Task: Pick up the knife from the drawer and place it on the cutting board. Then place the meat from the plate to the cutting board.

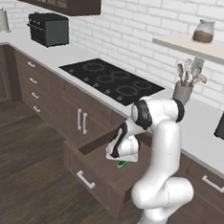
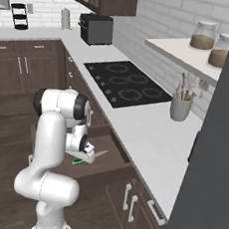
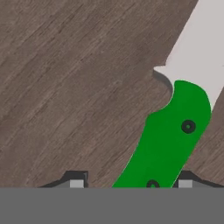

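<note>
Lying flat on the wooden floor of the pulled-out drawer [image 1: 96, 172], the knife [image 3: 168, 138] is seen with its green handle between the two finger tips of the gripper [image 3: 131, 183], the pale blade pointing away from the hand. The gripper is lowered into the drawer directly over the knife. The jaws are seen spread to either side of the handle; whether they press on it cannot be told.

Gripper [image 1: 122, 159] low inside the open drawer [image 1: 99, 173], right above the green-handled knife [image 1: 122, 164].
</note>
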Controlling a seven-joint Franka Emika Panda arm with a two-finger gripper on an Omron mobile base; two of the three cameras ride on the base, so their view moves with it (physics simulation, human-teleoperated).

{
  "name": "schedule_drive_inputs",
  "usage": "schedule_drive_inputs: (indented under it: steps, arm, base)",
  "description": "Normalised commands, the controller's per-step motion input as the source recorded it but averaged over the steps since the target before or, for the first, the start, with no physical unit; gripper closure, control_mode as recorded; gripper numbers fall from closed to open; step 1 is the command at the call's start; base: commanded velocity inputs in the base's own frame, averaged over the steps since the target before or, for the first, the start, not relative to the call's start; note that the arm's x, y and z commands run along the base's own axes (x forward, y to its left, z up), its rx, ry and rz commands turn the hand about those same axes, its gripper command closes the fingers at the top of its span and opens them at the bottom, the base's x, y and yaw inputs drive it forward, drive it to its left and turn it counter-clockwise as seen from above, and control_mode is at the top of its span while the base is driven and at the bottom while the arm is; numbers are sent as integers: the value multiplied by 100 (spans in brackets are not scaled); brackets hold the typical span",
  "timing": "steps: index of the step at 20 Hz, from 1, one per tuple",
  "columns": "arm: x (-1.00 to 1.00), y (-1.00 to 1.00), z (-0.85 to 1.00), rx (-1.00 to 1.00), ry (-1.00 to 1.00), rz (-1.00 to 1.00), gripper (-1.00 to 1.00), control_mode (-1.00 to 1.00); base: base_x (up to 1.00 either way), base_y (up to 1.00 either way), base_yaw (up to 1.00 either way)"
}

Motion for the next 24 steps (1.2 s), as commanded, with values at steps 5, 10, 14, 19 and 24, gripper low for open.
schedule_drive_inputs:
  steps: [5,10,14,19,24]
  arm:
    - [-16,30,-27,-2,0,0,100,-100]
    - [-43,23,25,-3,-1,0,100,-100]
    - [-58,15,97,-1,0,0,100,-100]
    - [-54,3,100,0,-8,3,100,-100]
    - [-54,3,100,0,-15,0,100,-100]
  base:
    - [0,0,0]
    - [0,0,0]
    - [0,0,0]
    - [0,0,0]
    - [0,0,0]
